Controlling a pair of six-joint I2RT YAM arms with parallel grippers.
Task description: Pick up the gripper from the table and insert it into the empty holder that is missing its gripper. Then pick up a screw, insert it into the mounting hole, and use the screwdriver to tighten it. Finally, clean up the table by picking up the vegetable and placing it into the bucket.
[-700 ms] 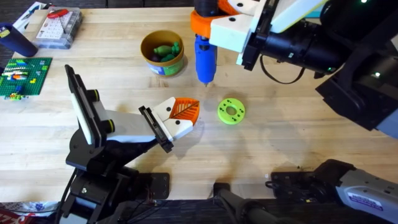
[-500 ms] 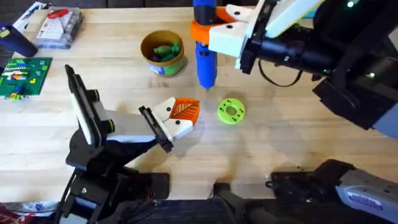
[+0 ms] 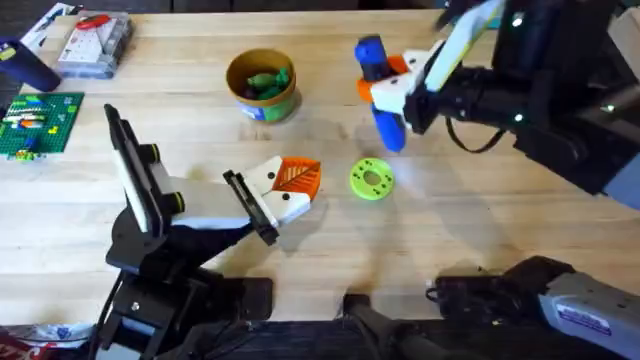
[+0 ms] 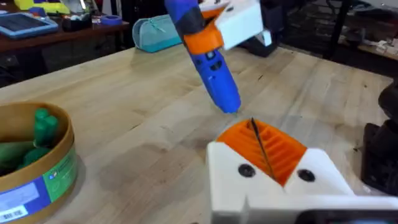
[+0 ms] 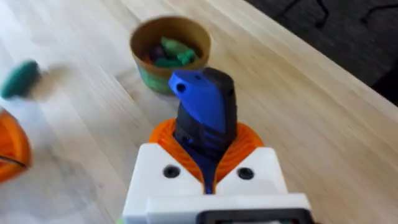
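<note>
Now tilted, the screwdriver [image 3: 381, 92] points tip-down — towards the lime disc [image 3: 372, 180].

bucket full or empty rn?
Not empty. The bucket holds green pieces, seen from overhead and in the right wrist view; they sit below its rim.

From the overhead view I read the screwdriver [image 3: 383, 95] as motion-blurred; its tip is indistinct. In the right wrist view the right claw [image 5: 208, 165] covers its lower body. The bucket [image 4: 34, 165] is cut off by the left wrist frame edge. A green object [image 5: 20, 78] on the tabletop [image 5: 298, 106] is too blurred to identify.
</note>
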